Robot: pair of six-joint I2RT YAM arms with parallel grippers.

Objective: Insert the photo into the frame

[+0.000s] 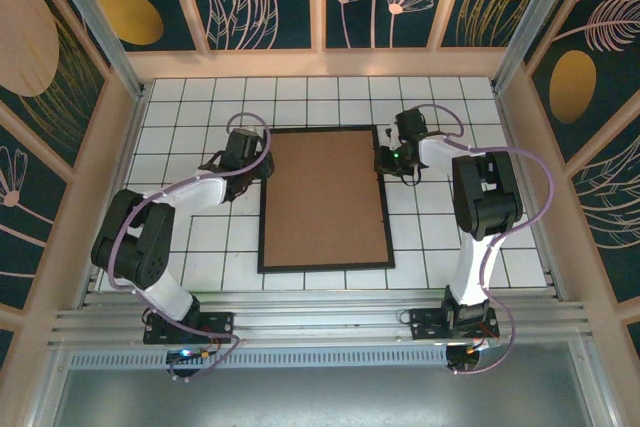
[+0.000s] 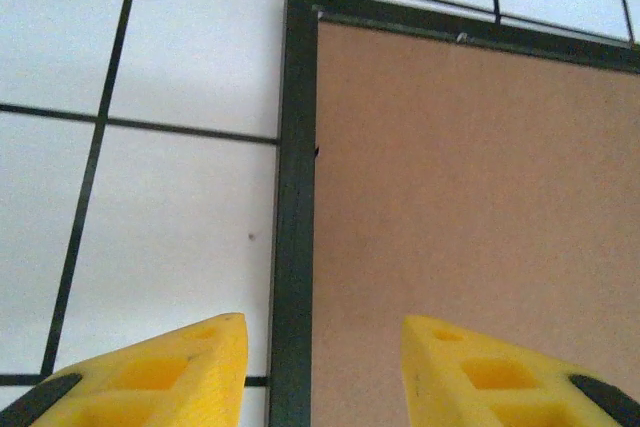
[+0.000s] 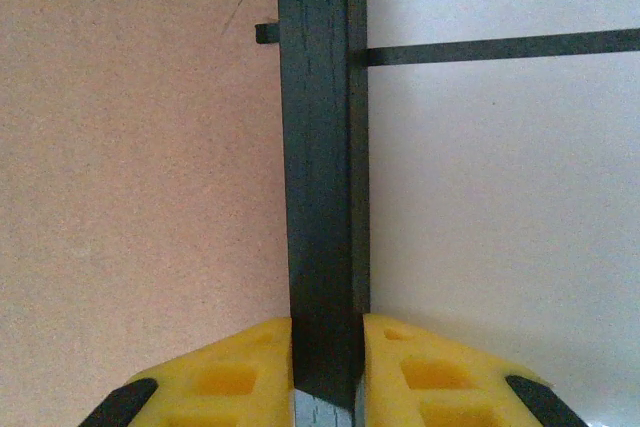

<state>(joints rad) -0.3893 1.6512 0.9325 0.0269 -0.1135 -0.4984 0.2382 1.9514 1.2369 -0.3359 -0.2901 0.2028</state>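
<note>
Thin black rectangular picture frame [image 1: 325, 268] lies flat mid-surface on the white tiled table [image 1: 450, 237], long sides running near to far. A plain brown backing board [image 1: 325, 197] fills its opening, so the frame is back side up.

Right gripper [image 1: 385, 159] is at the frame's right moulding [image 3: 320, 147], close to the far-right corner. Its yellow fingers [image 3: 420, 367] are part open around the moulding, one on the board [image 3: 140, 147] side, one on the tile side.

Left gripper [image 1: 262, 165] is at the left moulding [image 2: 295, 197], near the far-left corner. Its yellow fingers [image 2: 180, 367] stand apart and straddle the moulding with a gap on each side, one over tile, one over the board [image 2: 470, 207].
</note>
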